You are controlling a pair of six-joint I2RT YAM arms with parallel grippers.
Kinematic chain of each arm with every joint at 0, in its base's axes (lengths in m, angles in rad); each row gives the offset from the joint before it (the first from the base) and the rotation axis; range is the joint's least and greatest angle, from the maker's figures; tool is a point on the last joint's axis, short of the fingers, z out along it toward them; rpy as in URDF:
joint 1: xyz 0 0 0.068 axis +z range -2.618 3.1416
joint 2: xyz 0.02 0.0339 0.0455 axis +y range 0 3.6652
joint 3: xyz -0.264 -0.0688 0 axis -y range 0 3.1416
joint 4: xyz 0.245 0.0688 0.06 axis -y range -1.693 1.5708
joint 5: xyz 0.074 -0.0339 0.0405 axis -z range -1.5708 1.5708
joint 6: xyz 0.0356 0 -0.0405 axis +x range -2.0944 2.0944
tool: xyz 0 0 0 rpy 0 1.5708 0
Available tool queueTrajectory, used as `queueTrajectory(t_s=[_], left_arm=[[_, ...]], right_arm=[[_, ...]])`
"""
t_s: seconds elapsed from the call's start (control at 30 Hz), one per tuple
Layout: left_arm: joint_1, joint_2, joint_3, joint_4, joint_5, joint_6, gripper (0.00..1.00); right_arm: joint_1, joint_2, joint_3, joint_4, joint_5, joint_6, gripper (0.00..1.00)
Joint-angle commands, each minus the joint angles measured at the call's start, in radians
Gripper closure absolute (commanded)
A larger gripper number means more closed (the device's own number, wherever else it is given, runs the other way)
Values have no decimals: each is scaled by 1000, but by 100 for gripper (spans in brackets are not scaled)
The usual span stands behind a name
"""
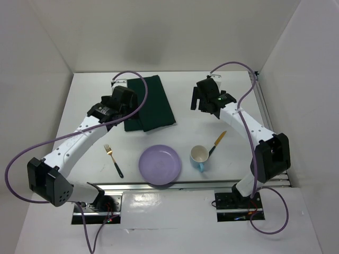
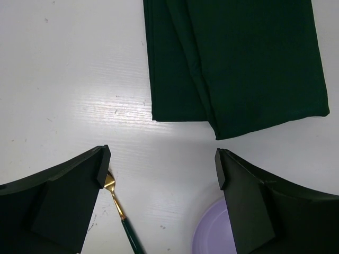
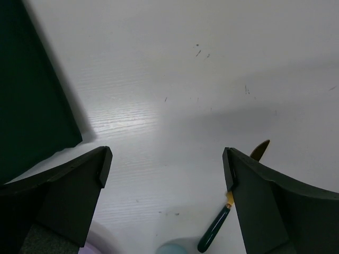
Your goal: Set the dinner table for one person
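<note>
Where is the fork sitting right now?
In the top view the fork lies left of centre on the dinner table, just left of the purple plate and nearer the arm bases than the green cloth.

This is a robot lab test cell rather than a home dining room. The lilac plate (image 1: 160, 164) lies on a white dinner table (image 1: 185, 84), boxed in by plain white panels (image 1: 159, 32) behind the plate and to both sides of it. Just nearer than the plate runs an aluminium rail (image 1: 206, 184). The left arm (image 1: 79, 140) and the right arm (image 1: 249, 124) flank the plate, trailing purple cables (image 1: 16, 164). Nearer still sit what look like wired control boxes (image 1: 235, 202).
</note>
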Motion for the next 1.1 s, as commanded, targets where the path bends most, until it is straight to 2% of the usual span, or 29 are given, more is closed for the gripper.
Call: queueTrajectory(t_s=[0.0, 0.23, 0.4, 0.47, 0.5, 0.57, 0.6, 0.7, 0.87, 0.93, 1.07], left_arm=[[-2, -12, 38, 2, 11, -22, 0], [-2, 24, 38, -42, -20, -68, 0], [12, 60, 60, -62, 80, -57, 0], [39, 75, 74, -96, 95, -95, 11], [59, 66, 62, -96, 124, -96, 11], [116, 37, 28, -35, 260, -132, 7], [184, 27, 0, -22, 305, -145, 7], [289, 15, -18, -31, 409, -207, 6], [514, -54, -92, -68, 499, -252, 6], [603, -75, -92, -99, 548, -252, 8], [697, -85, -113, -110, 623, -217, 8]], right_arm=[[6, -43, 9, 0, -5, 29, 1], [39, -85, -3, 33, -39, -2, 1], [79, -85, -13, 33, -114, -68, 1], [119, -85, -22, 60, -126, -131, 1], [172, -85, -31, 98, -126, -154, 1], [232, -74, -31, 126, -126, -210, 4], [296, -45, -20, 135, -126, -234, 4], [390, 22, 33, 145, -64, -290, 8], [512, 180, 93, 260, -33, -366, 11], [548, 252, 128, 310, -12, -405, 16], [596, 384, 200, 372, 42, -499, 16]])
